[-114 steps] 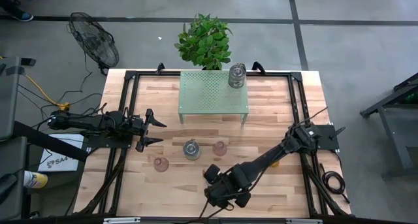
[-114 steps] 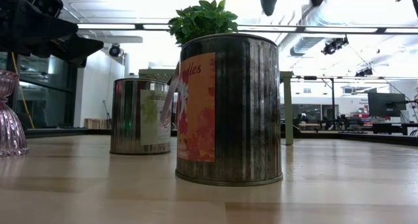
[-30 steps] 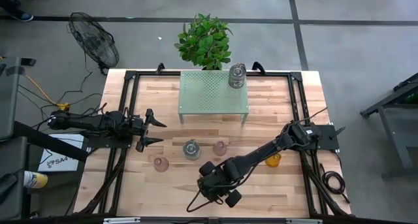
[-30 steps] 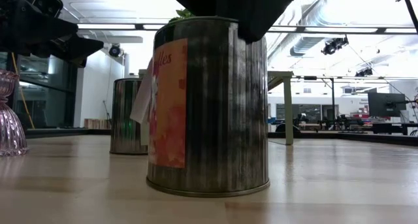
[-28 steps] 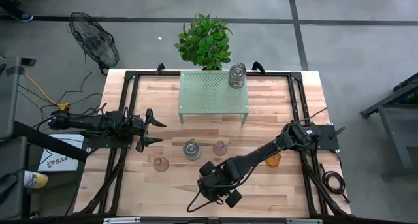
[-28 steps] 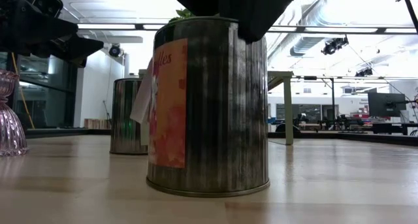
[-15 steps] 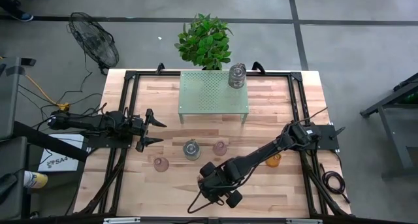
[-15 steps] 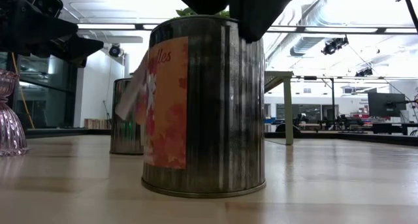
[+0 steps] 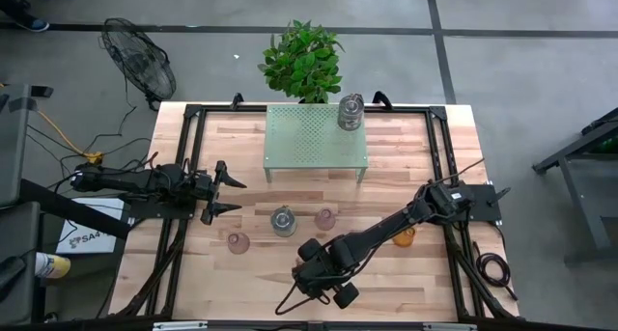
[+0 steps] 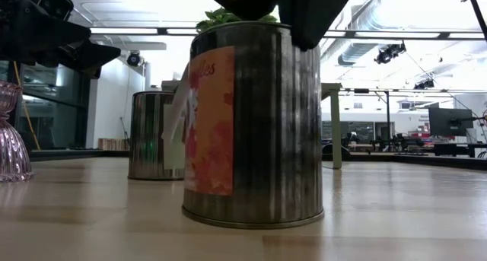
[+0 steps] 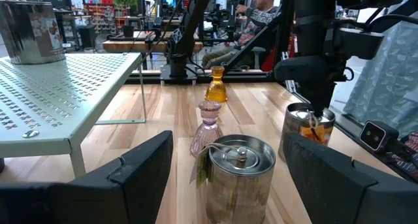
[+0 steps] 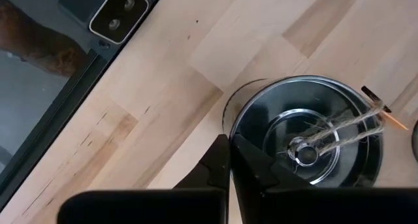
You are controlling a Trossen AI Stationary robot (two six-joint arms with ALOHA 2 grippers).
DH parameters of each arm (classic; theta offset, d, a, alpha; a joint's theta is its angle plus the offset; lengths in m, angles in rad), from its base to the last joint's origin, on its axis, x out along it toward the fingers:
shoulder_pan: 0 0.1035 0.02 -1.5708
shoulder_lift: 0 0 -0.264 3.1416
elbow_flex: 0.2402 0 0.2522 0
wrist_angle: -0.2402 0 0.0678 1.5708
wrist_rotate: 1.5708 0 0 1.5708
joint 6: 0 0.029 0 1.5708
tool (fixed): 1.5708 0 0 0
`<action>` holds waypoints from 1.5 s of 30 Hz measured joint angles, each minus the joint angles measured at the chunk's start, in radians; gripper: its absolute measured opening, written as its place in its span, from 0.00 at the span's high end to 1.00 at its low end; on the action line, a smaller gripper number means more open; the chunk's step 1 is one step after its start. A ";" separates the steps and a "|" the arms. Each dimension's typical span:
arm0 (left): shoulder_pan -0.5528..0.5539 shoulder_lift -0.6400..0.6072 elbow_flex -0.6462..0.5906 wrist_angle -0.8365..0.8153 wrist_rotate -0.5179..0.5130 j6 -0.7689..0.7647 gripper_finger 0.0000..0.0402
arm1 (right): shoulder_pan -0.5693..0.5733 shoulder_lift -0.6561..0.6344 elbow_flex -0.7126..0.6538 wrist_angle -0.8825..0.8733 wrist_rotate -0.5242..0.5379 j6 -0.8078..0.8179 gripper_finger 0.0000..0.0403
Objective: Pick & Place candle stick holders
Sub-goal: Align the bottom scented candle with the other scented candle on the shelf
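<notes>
Silver-grey metal is what matters here: the shiny round tin-like candle stick holder with an orange label sits directly under the right gripper [image 9: 311, 268]. From the high view the arm hides it almost fully. The left gripper [image 9: 224, 191] waits well apart at the table's left side, with its fingers spread and nothing between them.

In the low view the holder [image 10: 255, 124] stands upright on the wooden table [image 10: 396, 215]. Its long axis is vertical and its top points up at the right gripper [image 10: 285, 10], which touches the upper rim on one side only.

In the left wrist view the same holder [image 11: 307, 129] stands straight below the right gripper, with its base flat on the wood.

In the right wrist view the two fingers are pressed together, and their tip meets the rim of the holder [image 12: 320, 139] at the edge nearest to the gripper. I cannot tell if the thin rim is really pinched between them. A twine string with a small tag [image 12: 353, 119] lies across the recessed top, beyond the fingertips.

I think the risk is a weak hold. If the fingers have only the edge, or nothing, a lift may let the holder slip, or it may hang tilted from one side and fall over. A sideways move would push it across the table instead of carrying it.
</notes>
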 joint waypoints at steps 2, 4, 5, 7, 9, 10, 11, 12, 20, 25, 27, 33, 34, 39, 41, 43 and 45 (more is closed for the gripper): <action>0.000 0.000 0.000 0.000 0.000 0.000 0.28 | 0.000 0.001 0.019 -0.017 -0.001 0.000 1.00; 0.000 0.000 0.000 0.000 0.000 0.000 0.28 | 0.000 0.002 0.033 -0.031 -0.001 0.000 1.00; 0.000 0.000 0.000 0.000 0.000 0.000 0.28 | 0.000 0.002 0.037 -0.040 0.000 0.001 1.00; 0.000 0.000 0.000 0.000 0.000 0.000 0.29 | 0.001 0.003 0.043 -0.058 0.007 0.004 1.00; 0.000 0.000 0.000 0.000 0.000 0.000 0.28 | 0.001 0.003 0.053 -0.076 0.011 0.011 1.00; 0.000 0.000 0.000 0.000 0.000 0.000 0.28 | 0.000 0.004 0.060 -0.087 0.013 0.018 1.00; 0.000 0.000 0.000 0.000 0.000 0.000 0.29 | 0.000 0.004 0.068 -0.098 0.015 0.024 1.00; 0.000 0.000 0.000 0.000 0.000 0.000 0.28 | 0.001 0.005 0.076 -0.107 0.018 0.026 1.00; 0.000 0.000 0.000 0.000 0.000 0.000 0.28 | 0.002 0.014 0.153 -0.211 0.068 0.035 1.00; 0.000 0.000 0.000 0.000 0.000 0.000 0.29 | 0.002 0.014 0.187 -0.262 0.078 0.052 1.00; 0.000 0.000 0.000 0.000 0.000 0.000 0.29 | 0.003 0.014 0.202 -0.264 0.072 0.056 1.00; 0.000 0.000 0.000 0.000 0.000 0.000 0.28 | 0.003 0.013 0.266 -0.332 0.086 0.080 1.00; 0.000 0.000 0.000 0.000 0.000 0.000 0.28 | 0.003 0.012 0.282 -0.356 0.091 0.085 1.00; 0.000 0.000 0.000 0.000 0.000 0.000 0.28 | -0.004 -0.048 0.262 -0.371 0.126 0.127 1.00; 0.000 0.000 0.000 0.000 0.000 0.000 0.28 | -0.007 -0.073 0.257 -0.389 0.147 0.149 1.00; 0.000 0.000 0.000 0.000 0.000 0.000 0.28 | -0.007 -0.101 0.256 -0.395 0.173 0.159 1.00; 0.000 0.000 0.000 0.000 0.000 0.000 0.29 | -0.014 -0.135 0.256 -0.398 0.185 0.175 1.00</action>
